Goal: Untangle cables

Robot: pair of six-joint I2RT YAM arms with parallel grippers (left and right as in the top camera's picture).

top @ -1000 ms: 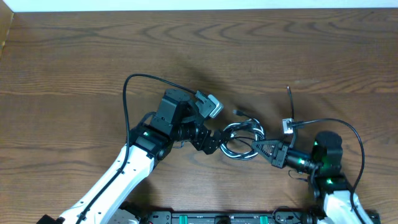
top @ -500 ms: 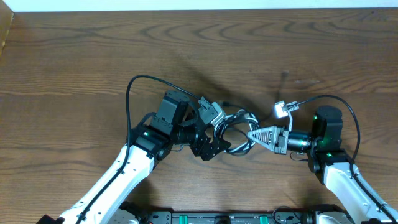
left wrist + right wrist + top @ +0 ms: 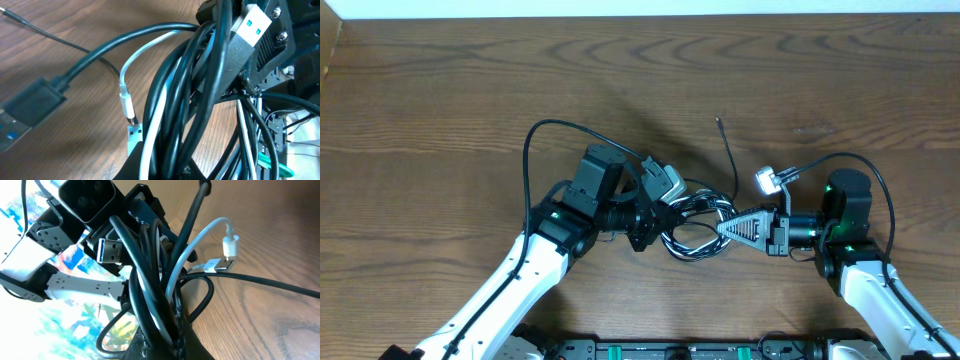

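Right wrist view, closest in: the right gripper [image 3: 161, 332] is pinched on the cables [image 3: 145, 287], a thick knot of black loops with 1 white cable [image 3: 197, 242] threaded through it and a USB plug [image 3: 110, 250] sticking out. Left wrist view has the left gripper [image 3: 160, 162] apparently clamped on the same bundle from the opposite side. Overhead, the bundle sits between the 2 grippers, near the front middle of the worktop [image 3: 470, 80], its loops overlapping. Farther back, 1 loose black end [image 3: 728, 150] trails free over the wood. By my reading little is done: no cable lies separate, and each cord has yet to be drawn out of the knot.
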